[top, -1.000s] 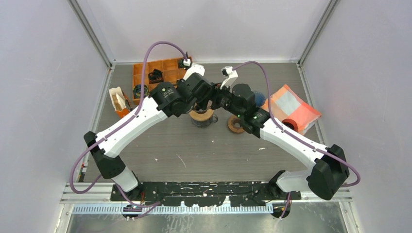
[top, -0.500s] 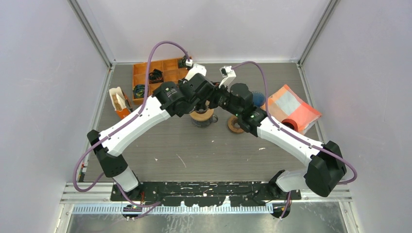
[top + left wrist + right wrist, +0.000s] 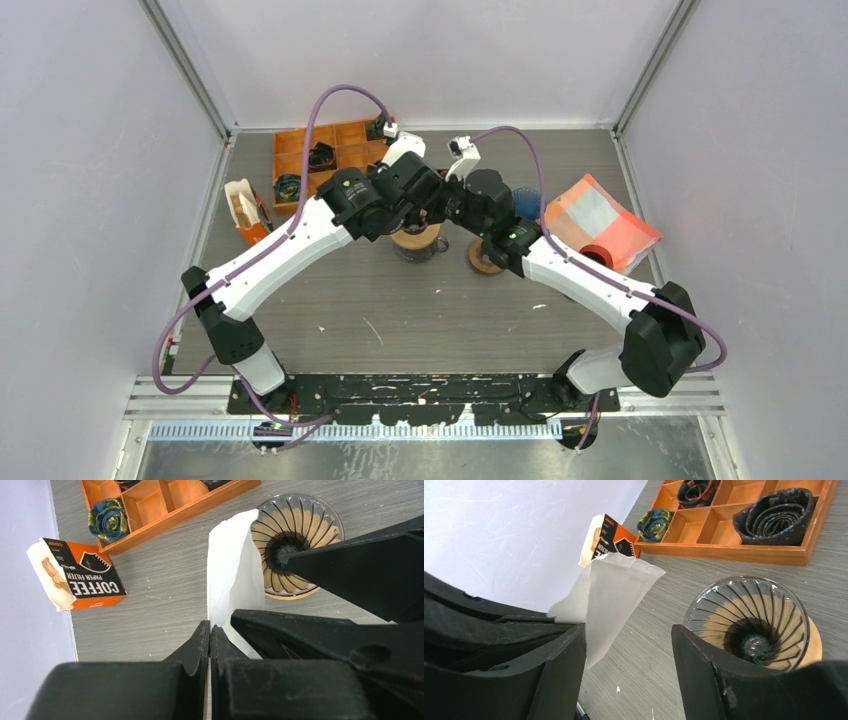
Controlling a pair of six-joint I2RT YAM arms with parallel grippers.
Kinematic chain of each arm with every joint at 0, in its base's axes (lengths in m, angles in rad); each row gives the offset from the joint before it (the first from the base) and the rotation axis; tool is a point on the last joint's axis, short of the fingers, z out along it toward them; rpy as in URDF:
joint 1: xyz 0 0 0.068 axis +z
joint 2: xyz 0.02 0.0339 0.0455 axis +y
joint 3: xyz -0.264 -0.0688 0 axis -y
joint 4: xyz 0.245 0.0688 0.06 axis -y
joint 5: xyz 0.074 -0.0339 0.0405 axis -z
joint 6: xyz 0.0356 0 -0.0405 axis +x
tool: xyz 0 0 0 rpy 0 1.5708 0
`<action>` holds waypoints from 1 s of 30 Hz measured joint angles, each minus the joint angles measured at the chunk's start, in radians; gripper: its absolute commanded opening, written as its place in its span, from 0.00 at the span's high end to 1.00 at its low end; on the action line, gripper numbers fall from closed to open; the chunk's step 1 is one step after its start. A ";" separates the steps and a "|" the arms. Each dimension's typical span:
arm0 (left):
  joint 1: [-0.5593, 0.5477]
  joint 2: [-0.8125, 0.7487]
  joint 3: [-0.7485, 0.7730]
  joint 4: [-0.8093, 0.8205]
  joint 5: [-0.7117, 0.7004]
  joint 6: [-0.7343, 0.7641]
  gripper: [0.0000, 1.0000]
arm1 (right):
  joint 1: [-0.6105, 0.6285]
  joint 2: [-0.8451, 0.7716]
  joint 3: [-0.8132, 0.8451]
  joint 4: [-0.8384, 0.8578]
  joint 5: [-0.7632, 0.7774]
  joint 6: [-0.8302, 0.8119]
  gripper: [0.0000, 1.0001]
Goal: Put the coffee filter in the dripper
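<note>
The white paper coffee filter [image 3: 232, 575] hangs in the air just left of the dripper, and my left gripper [image 3: 210, 630] is shut on its lower edge. The dripper [image 3: 295, 545] is a ribbed glass cone with a wooden collar, standing mid-table [image 3: 415, 238]. In the right wrist view the coffee filter [image 3: 609, 600] lies against the left finger of my right gripper [image 3: 629, 645], which is open with bare table between its fingers. The dripper [image 3: 754, 622] sits just beyond its right finger. Both wrists crowd together above the dripper in the top view.
An orange compartment tray [image 3: 300, 150] holding rolled items stands at the back left. An orange coffee-filter box [image 3: 85, 577] lies by the left wall. Right of the dripper are a wooden ring [image 3: 485, 257], an orange-and-white bag [image 3: 600, 215] and a red roll [image 3: 600, 255].
My right arm has shifted slightly left and toward the back, staying over the dripper. The right gripper's fingers have narrowed a little. The left gripper still pinches the filter.
</note>
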 measured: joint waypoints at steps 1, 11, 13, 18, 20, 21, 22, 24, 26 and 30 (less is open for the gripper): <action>0.000 0.000 0.000 0.000 0.001 0.000 1.00 | 0.000 0.003 0.003 -0.009 0.006 -0.002 0.34; 0.000 0.000 0.000 0.004 0.002 -0.001 1.00 | 0.000 0.016 0.066 -0.143 0.070 -0.095 0.50; 0.000 0.000 0.000 0.005 0.002 -0.002 1.00 | 0.000 0.016 0.082 -0.166 0.083 -0.114 0.52; 0.006 0.000 0.000 0.011 0.023 -0.012 1.00 | 0.018 0.024 0.118 -0.198 0.126 -0.159 0.52; 0.013 -0.001 -0.001 0.025 0.040 -0.024 1.00 | 0.035 0.029 0.126 -0.201 0.145 -0.173 0.51; 0.016 -0.002 -0.003 0.035 0.049 -0.027 1.00 | 0.047 0.031 0.129 -0.204 0.160 -0.183 0.51; 0.020 -0.005 -0.009 0.050 0.061 -0.030 1.00 | 0.057 0.032 0.129 -0.206 0.172 -0.190 0.51; 0.026 -0.011 -0.021 0.064 0.077 -0.040 1.00 | 0.080 0.036 0.129 -0.213 0.208 -0.207 0.51; 0.034 -0.019 -0.029 0.072 0.089 -0.050 1.00 | 0.097 0.040 0.129 -0.223 0.244 -0.224 0.51; 0.047 -0.030 -0.038 0.092 0.103 -0.060 1.00 | 0.128 0.048 0.129 -0.229 0.317 -0.254 0.53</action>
